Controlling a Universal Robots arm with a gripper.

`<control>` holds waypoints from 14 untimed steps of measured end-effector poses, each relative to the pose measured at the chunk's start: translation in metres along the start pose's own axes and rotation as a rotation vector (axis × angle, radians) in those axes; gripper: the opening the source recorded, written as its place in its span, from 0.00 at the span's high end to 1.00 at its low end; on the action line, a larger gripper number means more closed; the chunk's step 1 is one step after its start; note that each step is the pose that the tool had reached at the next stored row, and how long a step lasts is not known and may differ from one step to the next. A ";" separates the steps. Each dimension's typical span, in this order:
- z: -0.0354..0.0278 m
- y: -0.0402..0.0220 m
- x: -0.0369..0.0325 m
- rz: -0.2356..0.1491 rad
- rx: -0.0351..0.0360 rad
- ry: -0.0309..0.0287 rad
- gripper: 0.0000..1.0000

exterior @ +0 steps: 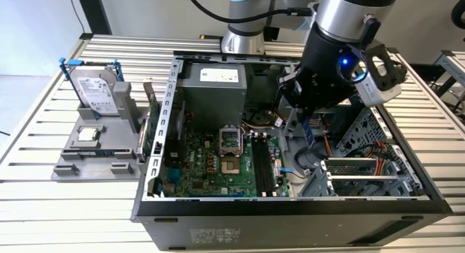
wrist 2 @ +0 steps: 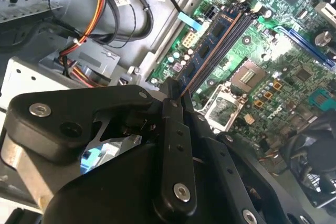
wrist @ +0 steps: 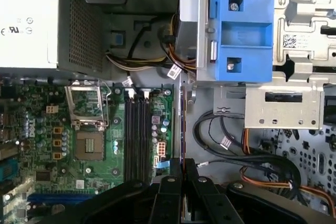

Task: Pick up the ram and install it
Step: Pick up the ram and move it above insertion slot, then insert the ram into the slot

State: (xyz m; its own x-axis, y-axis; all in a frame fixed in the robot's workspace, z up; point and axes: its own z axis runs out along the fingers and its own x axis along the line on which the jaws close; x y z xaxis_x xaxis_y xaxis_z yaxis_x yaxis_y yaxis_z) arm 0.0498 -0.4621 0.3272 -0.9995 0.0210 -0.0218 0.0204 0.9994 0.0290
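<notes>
One open computer case (exterior: 291, 227) holds one motherboard (exterior: 196, 177), one processor socket (wrist: 88, 145) and what look like four memory slots (wrist: 137, 135), though they crowd together. At nine o'clock from the case in the exterior view are one hard drive (exterior: 95, 90) and one processor chip (exterior: 89, 134). One gripper (wrist: 182, 170), one ram (wrist: 182, 129).

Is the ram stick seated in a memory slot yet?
Out. The gripper holds the slim narrow ram stick edge-on, beside the black memory slots, all empty.

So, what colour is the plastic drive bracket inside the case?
Blue. The drive bracket shows best in the first wrist view.
</notes>
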 end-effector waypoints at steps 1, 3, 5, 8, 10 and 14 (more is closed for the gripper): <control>0.0015 0.0000 0.0001 0.016 0.0004 -0.0004 1.00; 0.0043 -0.0001 0.0003 0.042 0.0009 -0.0012 1.00; 0.0074 -0.0002 0.0006 0.051 0.0010 -0.0018 1.00; 0.0112 -0.0004 0.0028 0.051 0.0011 -0.0024 1.00; 0.0147 -0.0005 0.0035 0.051 0.0011 -0.0024 1.00; 0.0200 -0.0007 0.0058 0.051 0.0010 -0.0023 1.00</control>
State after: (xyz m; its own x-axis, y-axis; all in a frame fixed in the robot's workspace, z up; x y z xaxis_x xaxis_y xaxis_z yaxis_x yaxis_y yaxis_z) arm 0.0445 -0.4621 0.3071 -0.9971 0.0721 -0.0227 0.0714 0.9970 0.0291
